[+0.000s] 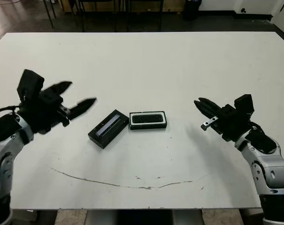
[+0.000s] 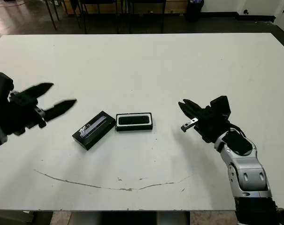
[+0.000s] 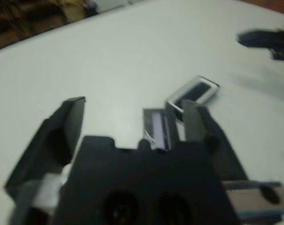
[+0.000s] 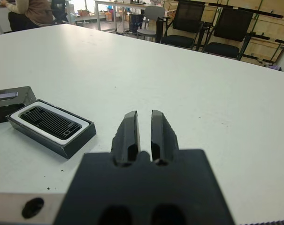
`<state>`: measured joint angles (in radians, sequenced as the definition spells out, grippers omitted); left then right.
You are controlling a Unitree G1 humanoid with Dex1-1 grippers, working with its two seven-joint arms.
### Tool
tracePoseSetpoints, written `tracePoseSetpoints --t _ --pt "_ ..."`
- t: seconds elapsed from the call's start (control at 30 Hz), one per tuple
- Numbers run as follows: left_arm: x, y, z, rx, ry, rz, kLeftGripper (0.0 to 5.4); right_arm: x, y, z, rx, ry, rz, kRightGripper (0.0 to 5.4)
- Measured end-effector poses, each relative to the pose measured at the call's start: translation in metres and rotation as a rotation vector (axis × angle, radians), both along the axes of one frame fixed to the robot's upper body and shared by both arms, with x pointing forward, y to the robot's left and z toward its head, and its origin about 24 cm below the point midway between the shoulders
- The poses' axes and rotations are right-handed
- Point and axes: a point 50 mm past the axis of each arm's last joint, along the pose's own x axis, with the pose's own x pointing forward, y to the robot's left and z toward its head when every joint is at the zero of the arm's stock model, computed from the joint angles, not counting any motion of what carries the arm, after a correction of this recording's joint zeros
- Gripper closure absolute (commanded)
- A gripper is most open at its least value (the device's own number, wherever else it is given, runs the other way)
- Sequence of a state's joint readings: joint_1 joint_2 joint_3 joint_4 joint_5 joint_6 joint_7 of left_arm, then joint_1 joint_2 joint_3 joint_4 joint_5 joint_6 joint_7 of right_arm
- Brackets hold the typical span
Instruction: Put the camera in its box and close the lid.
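Note:
The box (image 1: 130,121), a shallow black tray with a white lining, lies at the table's middle. The camera (image 4: 50,123), a black ribbed bar, rests inside it. The lid (image 1: 109,128), a flat black slab with a pale strip, lies on the table touching the box's left end, turned at an angle. My left gripper (image 1: 80,93) hovers open and empty to the left of the lid. Well to the right of the box, my right gripper (image 1: 198,102) is shut and empty, pointing toward the box. The left wrist view is blurred; it shows the lid (image 3: 158,129) and box (image 3: 198,91) beyond the fingers.
A thin dark curved mark (image 1: 132,183) runs across the white table (image 1: 146,65) near its front edge. Chairs (image 4: 188,28) and a seated person (image 4: 31,9) are beyond the far edge.

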<state>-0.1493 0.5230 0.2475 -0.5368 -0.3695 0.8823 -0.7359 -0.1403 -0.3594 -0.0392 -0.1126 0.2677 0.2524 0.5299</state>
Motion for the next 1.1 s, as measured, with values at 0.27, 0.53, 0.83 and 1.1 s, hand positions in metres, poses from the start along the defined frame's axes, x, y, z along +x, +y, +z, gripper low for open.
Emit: tracePoseSetpoints --t 0.27,0.53,0.83,1.1 --pt "0.002 -0.008 -0.025 0.072 0.083 -0.097 0.03 -0.002 0.001 0.001 -0.011 0.004 0.004 5.4" --pt "0.0 -0.019 -0.046 0.177 0.086 -0.105 0.03 -0.003 0.001 -0.001 -0.012 0.011 0.002 5.4" --pt "-0.005 -0.025 -0.063 0.132 0.183 -0.116 0.03 -0.005 0.0 -0.003 -0.013 0.019 0.001 5.4" --pt "-0.011 -0.028 -0.068 0.149 0.232 -0.131 0.03 -0.005 0.001 -0.002 -0.014 0.016 0.003 5.4"
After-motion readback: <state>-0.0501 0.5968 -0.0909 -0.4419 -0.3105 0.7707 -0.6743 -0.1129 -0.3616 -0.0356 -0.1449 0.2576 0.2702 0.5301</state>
